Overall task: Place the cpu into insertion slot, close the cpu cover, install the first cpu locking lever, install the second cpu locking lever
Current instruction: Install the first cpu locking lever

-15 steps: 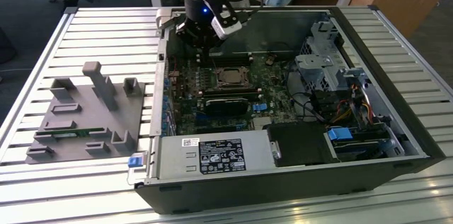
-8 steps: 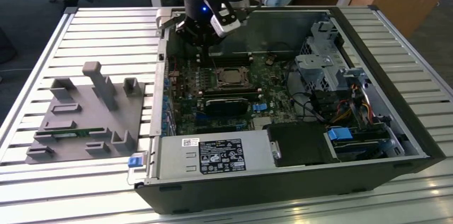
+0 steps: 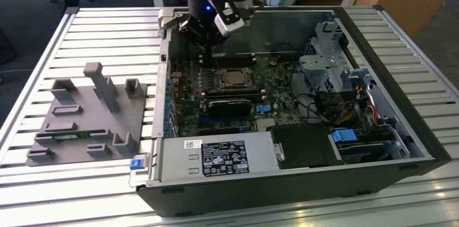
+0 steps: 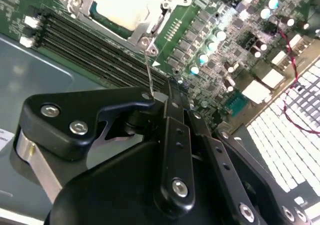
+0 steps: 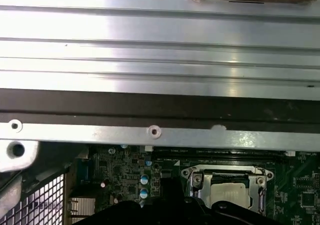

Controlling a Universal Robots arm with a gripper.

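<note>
The cpu (image 3: 231,78) lies in the insertion slot on the green motherboard, its dull silver top (image 4: 125,5) visible through the window of the cpu cover (image 4: 150,27), which lies flat around it. In the first wrist view the cpu (image 5: 231,195) sits inside the same metal frame (image 5: 197,182). A thin wire locking lever (image 4: 148,70) runs from the cover's corner up to my gripper (image 4: 167,92). The black fingers are shut together, and the lever's end meets them at the tip. It is not pinched between them. My gripper (image 3: 208,55) hangs just beyond the socket, near the case's far wall.
Long black memory slots (image 4: 90,45) run beside the socket. The case's metal wall (image 5: 160,105) stands close behind it. A power supply (image 3: 215,157) fills the case's near side, with a drive cage (image 3: 330,65) at the exterior view's right. A grey fixture tray (image 3: 86,114) lies outside.
</note>
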